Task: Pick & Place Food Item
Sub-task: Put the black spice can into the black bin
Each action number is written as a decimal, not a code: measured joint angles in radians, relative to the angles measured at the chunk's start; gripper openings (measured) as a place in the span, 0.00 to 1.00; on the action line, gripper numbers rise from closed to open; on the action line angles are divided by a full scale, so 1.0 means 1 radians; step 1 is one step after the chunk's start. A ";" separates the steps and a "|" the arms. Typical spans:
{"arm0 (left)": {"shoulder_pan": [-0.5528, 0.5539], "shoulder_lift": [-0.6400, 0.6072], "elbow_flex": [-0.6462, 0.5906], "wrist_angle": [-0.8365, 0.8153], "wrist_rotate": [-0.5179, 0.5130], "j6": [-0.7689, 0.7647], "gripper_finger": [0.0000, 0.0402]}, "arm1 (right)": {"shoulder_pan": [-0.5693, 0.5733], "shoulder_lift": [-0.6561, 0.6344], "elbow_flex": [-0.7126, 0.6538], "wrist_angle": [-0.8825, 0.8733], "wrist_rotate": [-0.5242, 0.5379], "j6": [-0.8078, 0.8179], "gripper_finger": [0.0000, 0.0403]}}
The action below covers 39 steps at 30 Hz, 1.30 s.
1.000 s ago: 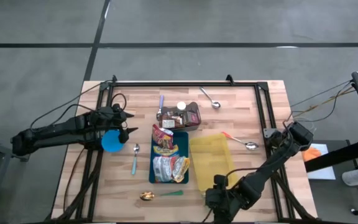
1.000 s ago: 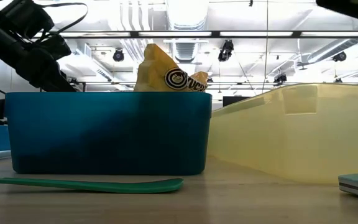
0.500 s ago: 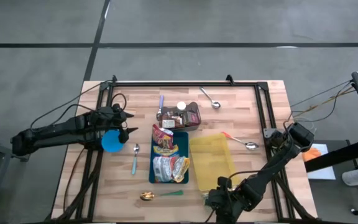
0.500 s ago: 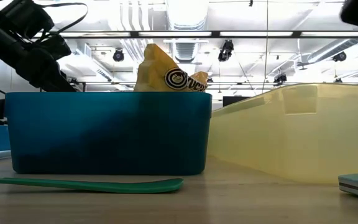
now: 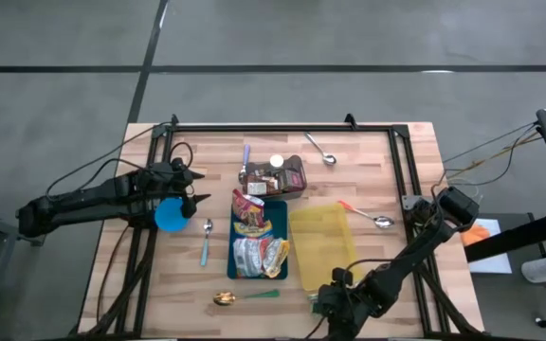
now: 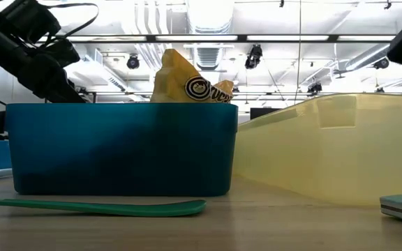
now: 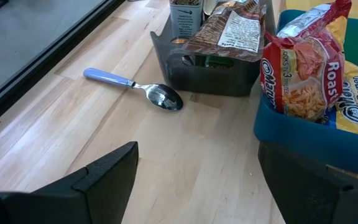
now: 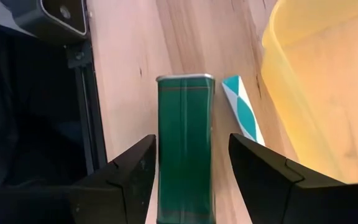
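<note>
High view: left gripper (image 5: 193,187) parked centre-left, jaws apart, empty. Right gripper (image 5: 334,292) low, just under yellow bin (image 5: 322,246).

Right wrist view: open around green tin (image 8: 185,146) mid-frame, above bare wood beside the bin.

Low view: blue bin (image 6: 121,148) stocked with packets. Not picked yet, seemingly; reaching down.

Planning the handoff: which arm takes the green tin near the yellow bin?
Right. The right gripper is lowering to the green tin, beside the yellow bin. The left gripper hovers open far off, by the blue bowl.
</note>
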<state>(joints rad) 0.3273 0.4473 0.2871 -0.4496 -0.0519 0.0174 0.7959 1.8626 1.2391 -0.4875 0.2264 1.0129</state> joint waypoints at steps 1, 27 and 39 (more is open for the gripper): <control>0.000 0.000 0.000 0.000 0.000 0.000 0.84 | 0.000 0.000 -0.007 0.011 0.000 0.003 0.50; 0.000 0.000 0.000 0.000 0.000 0.000 0.84 | 0.000 -0.001 -0.105 0.124 0.000 0.027 0.47; 0.000 0.000 0.000 0.000 0.000 0.000 0.84 | 0.000 -0.001 -0.102 0.127 -0.015 0.023 0.25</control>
<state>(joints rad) 0.3275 0.4473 0.2871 -0.4496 -0.0520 0.0174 0.7963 1.8618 1.1366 -0.3606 0.2115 1.0355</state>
